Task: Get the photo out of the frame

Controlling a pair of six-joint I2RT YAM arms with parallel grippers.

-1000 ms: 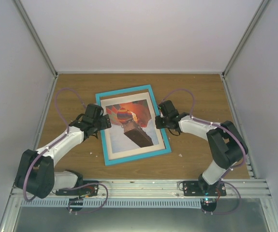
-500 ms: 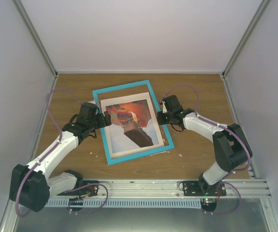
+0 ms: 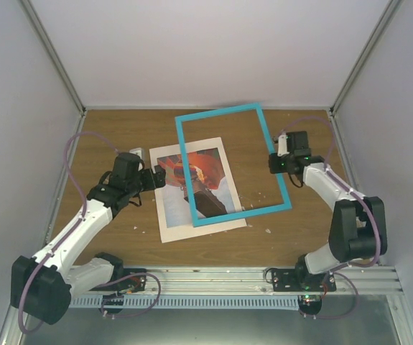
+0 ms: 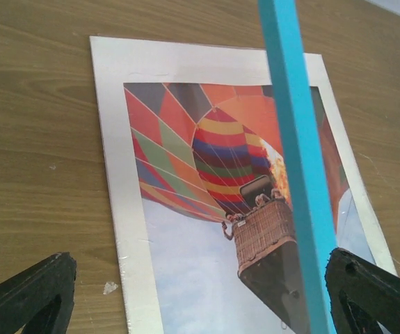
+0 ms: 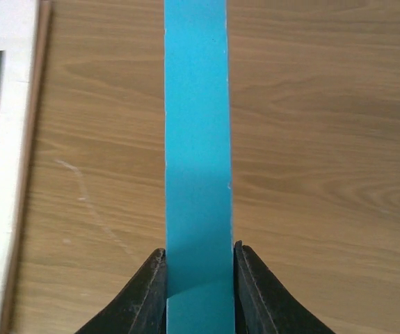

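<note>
Found the rectangular paper photo [image 3: 207,180] of an orange-red striped hot-air balloon with a brown wicker basket, white-bordered, lying flat and face up on the brown wood-grain table [image 3: 120,129], outside the thin rectangular turquoise frame [image 3: 217,113]. Saw only table wood and part of the print through the frame's opening. Read the photo's long axis in the top view as running from about 12 to about 6 o'clock, leaning slightly toward 5, with the balloon's crown at the 12 end and the basket toward the 6 end. Noted the frame held tilted above the table on the photo's 3 o'clock side, long axis likewise near 12 to 6, its 9 o'clock rail crossing over the print. Saw the right gripper [image 5: 198,252] clamped on the frame's 3 o'clock rail, one finger pressed against each edge. Saw the left gripper [image 3: 151,178] at the photo's 9 o'clock edge, jaws spread wide over the print; could not tell whether touching it. Glimpsed a thin brown strip beside the white border in the right wrist view.
</note>
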